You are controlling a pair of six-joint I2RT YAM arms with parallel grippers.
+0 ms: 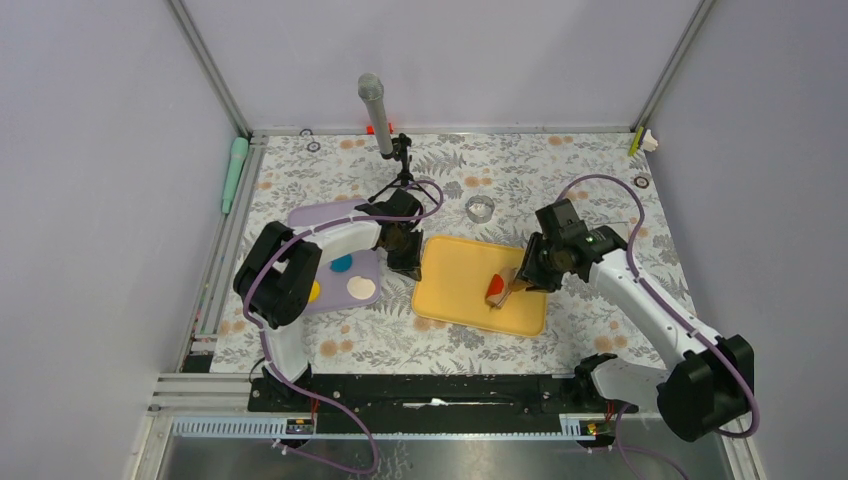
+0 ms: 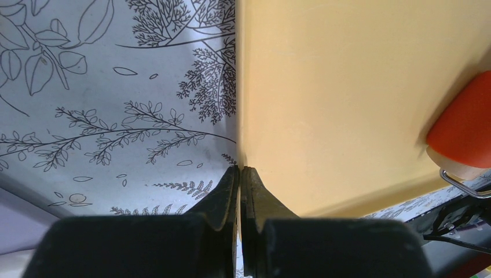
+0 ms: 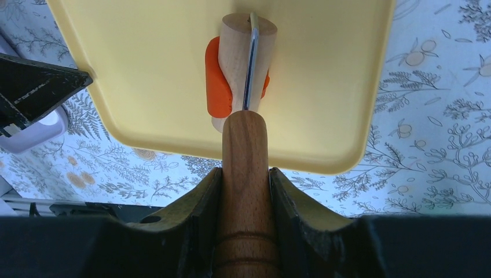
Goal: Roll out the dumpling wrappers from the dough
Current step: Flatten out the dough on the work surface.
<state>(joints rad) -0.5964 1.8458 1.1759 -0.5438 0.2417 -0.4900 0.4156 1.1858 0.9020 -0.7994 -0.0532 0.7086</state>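
Note:
The red dough hangs over the yellow tray right of its middle. The dough clings around a small wooden roller, covering part of it. My right gripper is shut on the roller's wooden handle, over the right part of the tray. My left gripper is shut, its fingertips right at the tray's left rim. I cannot tell whether they pinch the rim. The dough's edge shows at the right of the left wrist view.
A purple tray left of the yellow one holds a blue disc, a yellow disc and a cream disc. A metal ring lies behind the yellow tray. A microphone stands at the back. A green tool lies far left.

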